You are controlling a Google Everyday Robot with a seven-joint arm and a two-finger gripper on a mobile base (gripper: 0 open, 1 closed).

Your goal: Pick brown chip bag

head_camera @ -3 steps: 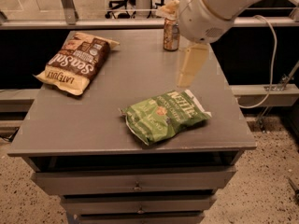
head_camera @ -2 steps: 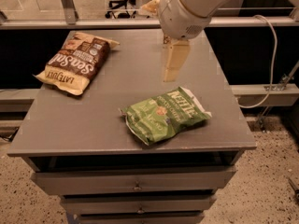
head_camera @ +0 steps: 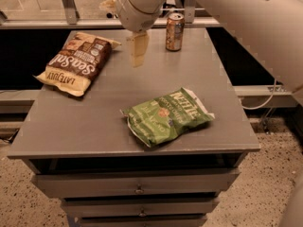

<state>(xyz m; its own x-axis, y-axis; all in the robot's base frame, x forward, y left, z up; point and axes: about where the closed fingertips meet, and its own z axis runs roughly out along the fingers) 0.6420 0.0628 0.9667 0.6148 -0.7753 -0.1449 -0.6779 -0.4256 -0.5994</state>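
The brown chip bag lies flat at the back left of the grey table, with white "Sea Salt" script and tan-yellow ends. My gripper hangs from the white arm above the back middle of the table. It is to the right of the brown bag, apart from it, and holds nothing that I can see.
A green Kettle chip bag lies at the front right of the table. A drink can stands at the back, right of the gripper. Drawers sit under the tabletop. A rail and glass run behind the table.
The arm and gripper have moved left across the back of the table, from near the can toward the brown bag. The bags and the can have not moved.
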